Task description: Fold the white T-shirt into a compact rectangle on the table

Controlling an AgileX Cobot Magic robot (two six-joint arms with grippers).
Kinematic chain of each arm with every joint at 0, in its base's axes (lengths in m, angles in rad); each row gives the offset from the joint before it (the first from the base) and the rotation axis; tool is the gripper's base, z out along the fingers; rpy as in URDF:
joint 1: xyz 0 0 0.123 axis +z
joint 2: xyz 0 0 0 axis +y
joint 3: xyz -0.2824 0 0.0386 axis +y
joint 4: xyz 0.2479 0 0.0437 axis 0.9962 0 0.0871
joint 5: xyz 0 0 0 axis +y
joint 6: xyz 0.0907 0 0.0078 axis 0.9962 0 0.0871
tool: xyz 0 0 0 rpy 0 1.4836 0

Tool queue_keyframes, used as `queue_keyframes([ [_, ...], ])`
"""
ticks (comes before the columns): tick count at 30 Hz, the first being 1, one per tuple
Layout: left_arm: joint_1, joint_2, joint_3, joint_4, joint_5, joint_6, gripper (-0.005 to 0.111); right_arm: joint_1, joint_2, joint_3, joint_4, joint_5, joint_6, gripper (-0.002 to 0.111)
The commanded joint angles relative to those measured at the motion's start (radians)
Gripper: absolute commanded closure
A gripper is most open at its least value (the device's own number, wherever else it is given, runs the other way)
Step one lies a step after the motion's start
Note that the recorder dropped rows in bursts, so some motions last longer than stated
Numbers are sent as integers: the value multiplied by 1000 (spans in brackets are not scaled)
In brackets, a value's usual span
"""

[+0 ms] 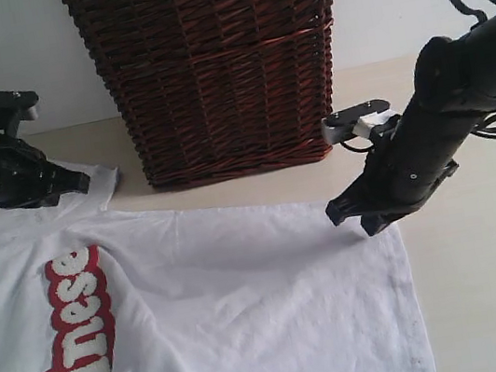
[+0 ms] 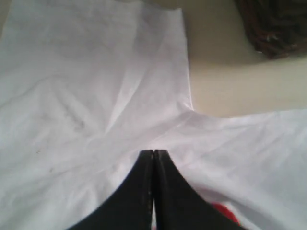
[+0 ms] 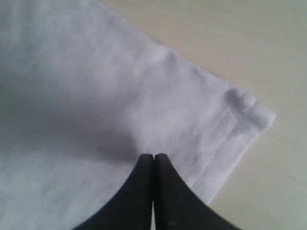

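A pale beige table (image 1: 489, 280) runs back to a white wall, with a dark wicker basket (image 1: 220, 68) standing at its far edge. The shirt (image 1: 250, 318) lies spread flat in front of the basket, its red-outlined lettering (image 1: 75, 345) facing up on the left, and it runs out of view at the near and left edges. The left gripper (image 1: 82, 182) is over the far-left sleeve (image 2: 96, 72), its jaws pressed together above the cloth where the sleeve meets the body, and creases fan out from the tips. The right gripper (image 1: 349, 217) sits at the far-right corner by the stitched hem (image 3: 225, 129), its jaws likewise closed just above the fabric.
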Motion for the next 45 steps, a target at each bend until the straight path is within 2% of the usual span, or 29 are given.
queue_keyframes([
  [1,46,149,-167,-4,49,7,107,1,49,3,-45,-25,41,108],
  [3,79,228,-256,-4,112,7,107,1,86,-17,-96,-15,70,108],
  [6,115,308,-363,3,182,13,107,1,125,-85,-404,16,326,108],
  [8,118,312,-386,5,185,40,107,-10,144,-149,-600,65,465,108],
  [9,118,312,-398,5,189,54,107,-22,154,-178,-639,75,494,108],
  [12,109,312,-402,5,272,153,107,-70,188,-294,-662,89,494,108],
  [14,95,310,-402,5,425,247,107,-102,233,-374,-662,119,462,108],
  [16,94,298,-402,5,580,274,107,-122,278,-431,-662,167,451,108],
  [17,94,286,-399,3,611,272,107,-127,285,-449,-659,186,451,108],
  [19,94,208,-339,-4,611,257,107,-127,269,-454,-633,203,424,108],
  [21,94,70,-235,-18,501,212,107,-121,168,-450,-493,183,326,108],
  [23,94,-43,-157,-71,461,210,107,-119,71,-412,-375,158,255,108],
  [25,94,-119,-90,-165,488,205,107,-119,-44,-310,-249,108,197,108],
  [28,66,-169,27,-190,581,205,107,-119,-176,-141,-82,84,105,108],
  [29,52,-185,108,-189,590,205,107,-111,-220,-61,-69,89,99,108],
  [34,8,-197,305,-199,504,209,107,-32,-291,139,-76,88,92,108],
  [39,-28,-197,396,-206,426,176,107,56,-271,260,-76,23,102,108],
  [45,-29,-190,436,-152,376,100,107,62,-159,306,-128,-18,156,108],
])
